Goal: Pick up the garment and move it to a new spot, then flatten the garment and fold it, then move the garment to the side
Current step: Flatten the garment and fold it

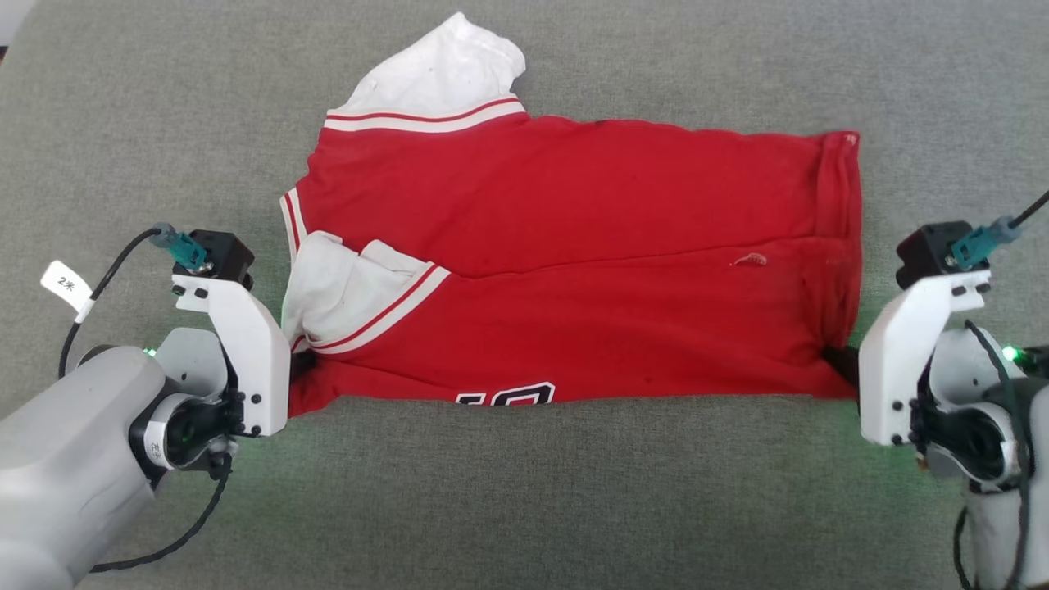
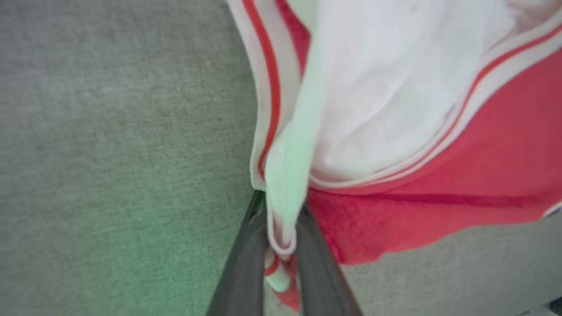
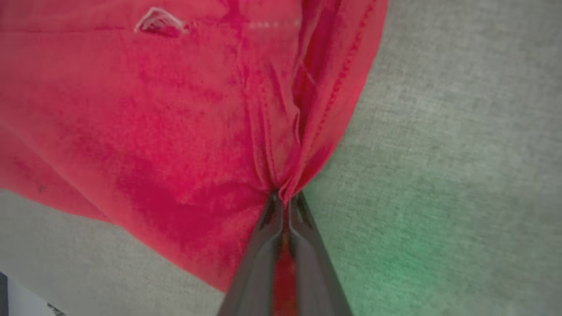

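Observation:
The garment (image 1: pixel 574 262), a red shirt with white sleeves and striped trim, lies spread sideways on the grey cloth surface, with black-and-white lettering peeking out at its near edge. My left gripper (image 1: pixel 297 369) is shut on the garment's near left corner; the left wrist view shows its fingers (image 2: pixel 239 272) pinching white trimmed fabric (image 2: pixel 281 206). My right gripper (image 1: pixel 840 362) is shut on the near right corner, where red cloth (image 3: pixel 197 131) bunches between its fingers (image 3: pixel 259 259). Both corners are still down at the surface.
Grey fabric surface (image 1: pixel 524 492) stretches all around the shirt, with room in front and to both sides. One white sleeve (image 1: pixel 447 70) sticks out at the far left of the shirt. A cable with a white tag (image 1: pixel 67 287) hangs by my left wrist.

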Available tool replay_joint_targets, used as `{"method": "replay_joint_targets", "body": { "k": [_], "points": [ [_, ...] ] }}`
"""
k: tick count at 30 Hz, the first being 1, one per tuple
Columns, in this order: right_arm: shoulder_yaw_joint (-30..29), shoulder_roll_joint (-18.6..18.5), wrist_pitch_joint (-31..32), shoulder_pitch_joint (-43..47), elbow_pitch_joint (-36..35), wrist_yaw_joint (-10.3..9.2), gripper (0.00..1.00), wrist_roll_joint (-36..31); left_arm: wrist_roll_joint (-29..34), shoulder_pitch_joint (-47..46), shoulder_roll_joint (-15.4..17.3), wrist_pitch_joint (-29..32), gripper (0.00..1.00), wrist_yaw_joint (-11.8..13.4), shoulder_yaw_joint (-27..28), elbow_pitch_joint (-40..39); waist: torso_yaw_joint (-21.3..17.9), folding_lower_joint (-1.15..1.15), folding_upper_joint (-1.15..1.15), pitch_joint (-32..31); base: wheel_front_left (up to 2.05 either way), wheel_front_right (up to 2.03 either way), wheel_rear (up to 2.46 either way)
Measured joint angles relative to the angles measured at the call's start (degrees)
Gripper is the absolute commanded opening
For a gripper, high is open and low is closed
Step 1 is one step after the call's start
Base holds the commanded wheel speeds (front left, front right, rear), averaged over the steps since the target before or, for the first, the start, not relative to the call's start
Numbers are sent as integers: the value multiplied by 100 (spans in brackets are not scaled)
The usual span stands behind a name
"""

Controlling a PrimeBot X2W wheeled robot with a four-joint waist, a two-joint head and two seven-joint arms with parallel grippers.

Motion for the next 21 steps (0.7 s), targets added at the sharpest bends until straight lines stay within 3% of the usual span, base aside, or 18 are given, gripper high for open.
{"method": "replay_joint_targets", "body": {
  "k": [6, 15, 21],
  "points": [
    [-165, -231, 428, 322, -497, 1, 0, 216, -70, 122, 417, 220, 0, 391, 22, -693, -6, 0, 0, -169, 0, 0, 0],
    [-579, -325, 1104, 932, -1328, 2, 0, 424, -385, 676, 1263, 380, 0, 1317, 91, -2277, 21, 0, 0, -357, 0, 0, 0],
    [-736, -147, 1243, 1316, -1455, 2, 0, 387, -642, 1139, 1444, 312, 0, 1678, 58, -2718, 29, 0, 0, -390, 0, 0, 0]
  ]
}}
